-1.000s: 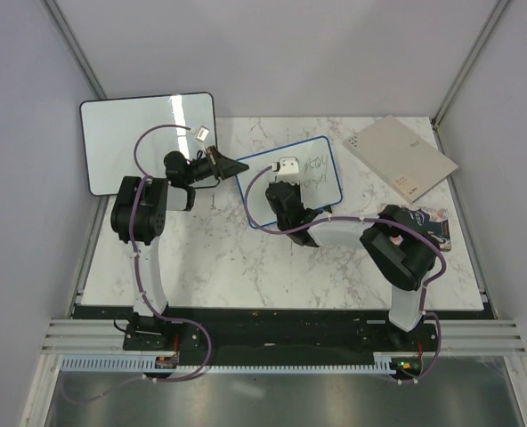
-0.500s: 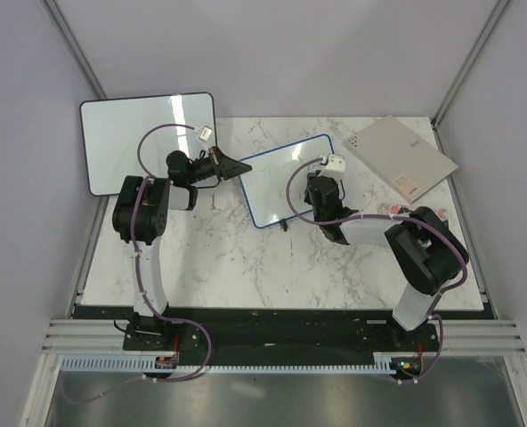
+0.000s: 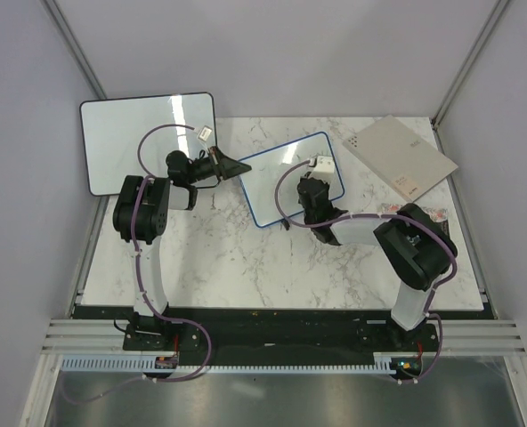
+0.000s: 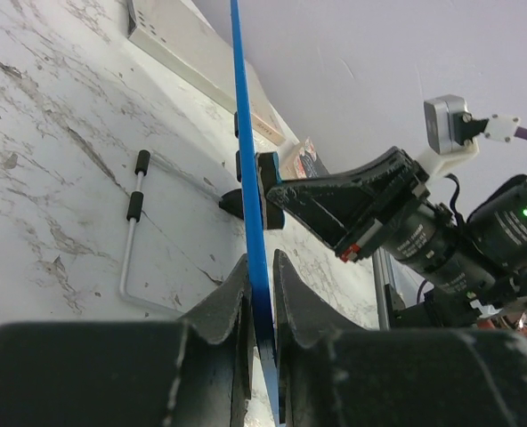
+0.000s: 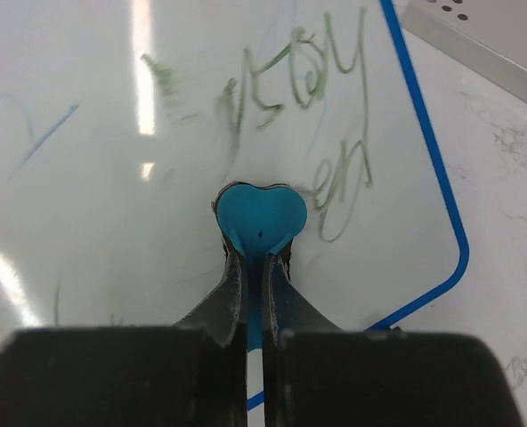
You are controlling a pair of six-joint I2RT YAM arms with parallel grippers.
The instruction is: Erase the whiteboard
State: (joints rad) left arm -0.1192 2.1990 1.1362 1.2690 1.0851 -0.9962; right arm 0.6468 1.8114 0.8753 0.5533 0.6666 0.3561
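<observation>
Blue rounded frame around a small glossy whiteboard [image 3: 262,197], out on the veined white marble tabletop [image 3: 219,258] between the two arms. Left jaws narrow, pinching the frame's thin edge. Right jaws nearly closed on a teal heart-shaped eraser pad [image 5: 261,218], set against the board among smeared green handwriting [image 5: 308,80].

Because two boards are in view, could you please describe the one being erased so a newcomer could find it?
On the marble table, look at the middle of the far half. The whiteboard there has its left edge pinched by the left end effector. Unlike the larger black-framed board at the far left corner, it has a blue frame and smeared green writing.
</observation>
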